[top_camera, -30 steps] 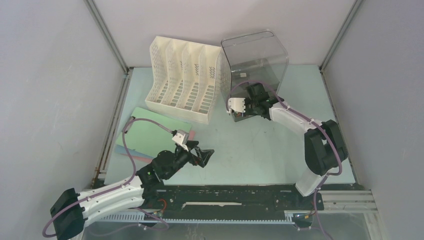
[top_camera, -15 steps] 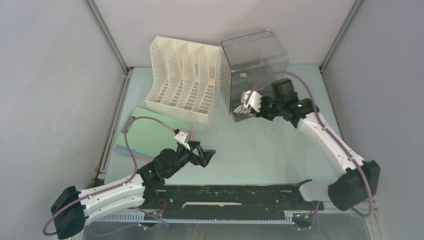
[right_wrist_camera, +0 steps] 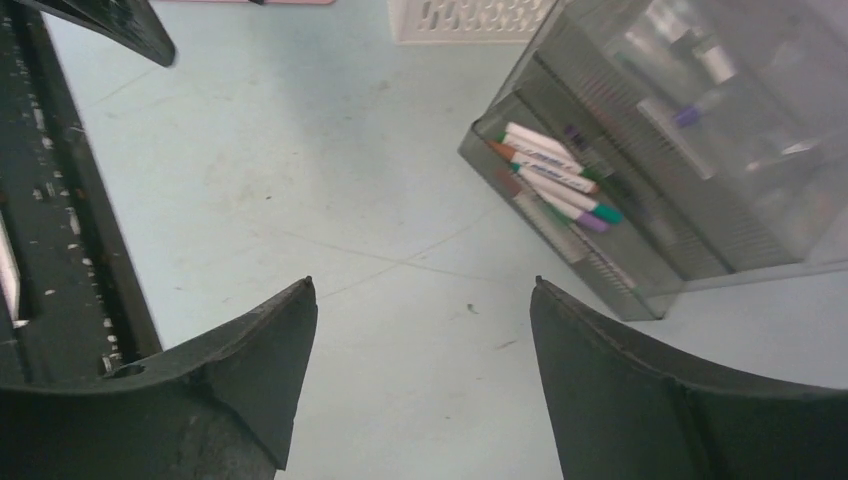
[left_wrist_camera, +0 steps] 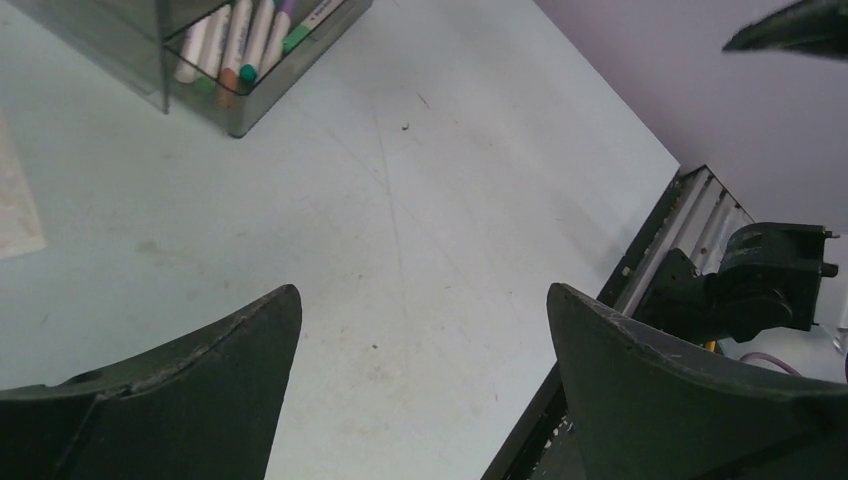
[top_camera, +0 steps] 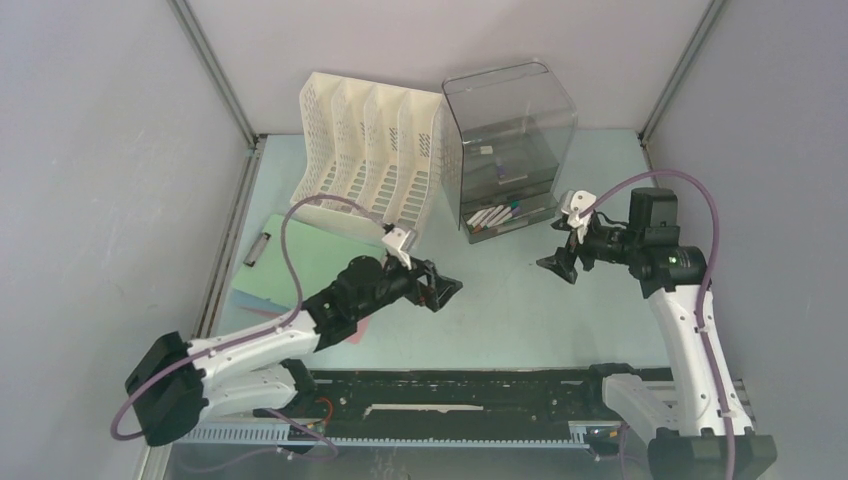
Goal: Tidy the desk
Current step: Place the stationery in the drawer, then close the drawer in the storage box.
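The pale green table [top_camera: 520,315] spans the grey-walled cell under both arms. The left pincer [top_camera: 449,291] hangs released and empty over its middle. The right pincer [top_camera: 561,259], also released and empty, hangs near the smoky drawer unit [top_camera: 510,130], whose open bottom drawer holds markers [top_camera: 497,214].

The left arm [top_camera: 262,345] covered the near corner of the green and pink sheets [top_camera: 312,263]. A dark thing [top_camera: 258,249] at the left edge of the desk [top_camera: 510,300] was too small to name. The organizer [right_wrist_camera: 700,150] ran off the right wrist view's edge, its upper contents blurred by smoky plastic; the markers' [right_wrist_camera: 545,158] labels were unreadable.
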Motion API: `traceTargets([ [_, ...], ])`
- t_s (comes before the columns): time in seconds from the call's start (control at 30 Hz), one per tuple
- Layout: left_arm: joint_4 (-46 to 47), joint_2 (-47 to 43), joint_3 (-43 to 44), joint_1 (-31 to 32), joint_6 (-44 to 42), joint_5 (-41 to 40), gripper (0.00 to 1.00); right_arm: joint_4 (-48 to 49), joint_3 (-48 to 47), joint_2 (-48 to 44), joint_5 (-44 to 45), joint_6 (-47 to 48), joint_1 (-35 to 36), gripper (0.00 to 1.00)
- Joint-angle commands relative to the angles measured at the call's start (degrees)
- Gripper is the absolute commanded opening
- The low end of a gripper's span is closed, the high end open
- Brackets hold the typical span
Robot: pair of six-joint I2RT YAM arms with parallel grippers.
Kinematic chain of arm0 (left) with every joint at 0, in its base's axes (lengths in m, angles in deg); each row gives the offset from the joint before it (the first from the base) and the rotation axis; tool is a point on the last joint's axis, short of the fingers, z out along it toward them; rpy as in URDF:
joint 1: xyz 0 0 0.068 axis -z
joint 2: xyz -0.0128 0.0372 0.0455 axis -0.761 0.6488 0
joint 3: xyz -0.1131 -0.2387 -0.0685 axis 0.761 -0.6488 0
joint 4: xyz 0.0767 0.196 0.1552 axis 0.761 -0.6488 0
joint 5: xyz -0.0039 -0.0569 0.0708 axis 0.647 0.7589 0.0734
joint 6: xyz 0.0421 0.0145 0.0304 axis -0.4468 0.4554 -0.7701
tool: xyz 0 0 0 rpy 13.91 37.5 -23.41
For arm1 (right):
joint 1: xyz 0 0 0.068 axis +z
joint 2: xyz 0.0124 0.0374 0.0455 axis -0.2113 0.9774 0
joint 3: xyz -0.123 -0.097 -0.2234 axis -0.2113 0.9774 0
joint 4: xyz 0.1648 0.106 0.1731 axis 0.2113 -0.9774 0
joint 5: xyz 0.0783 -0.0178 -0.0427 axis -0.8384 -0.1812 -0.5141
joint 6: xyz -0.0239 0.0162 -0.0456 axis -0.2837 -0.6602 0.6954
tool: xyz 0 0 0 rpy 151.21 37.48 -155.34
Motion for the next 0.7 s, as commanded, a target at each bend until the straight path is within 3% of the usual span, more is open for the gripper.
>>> traceTargets([
  [0.0,1.4,8.7,7.7,-0.6,0.0,7.5,1.00,-4.8,0.8,2.2,-6.9,0.2,-1.0,0.87],
  [0.1,0.3,16.3,13.2,-0.7,-0.2,10.8,1.00,-4.7,0.9,2.5,-6.1,1.0,-1.1,0.87],
  [0.33,-10.9,33.6,29.6,-0.4,-4.6,8.8,0.76,2.0,2.9,-0.7,0.5,-3.7,-1.8,0.84],
  [0.5,-20.4,44.0,41.3,1.1,-10.0,1.6,0.40,4.5,3.6,-1.6,3.4,-5.6,-4.9,0.84],
  [0.67,-30.7,53.9,53.6,3.0,-16.8,-5.1,0.11,5.1,4.2,-1.5,2.4,-5.8,-7.2,0.84],
])
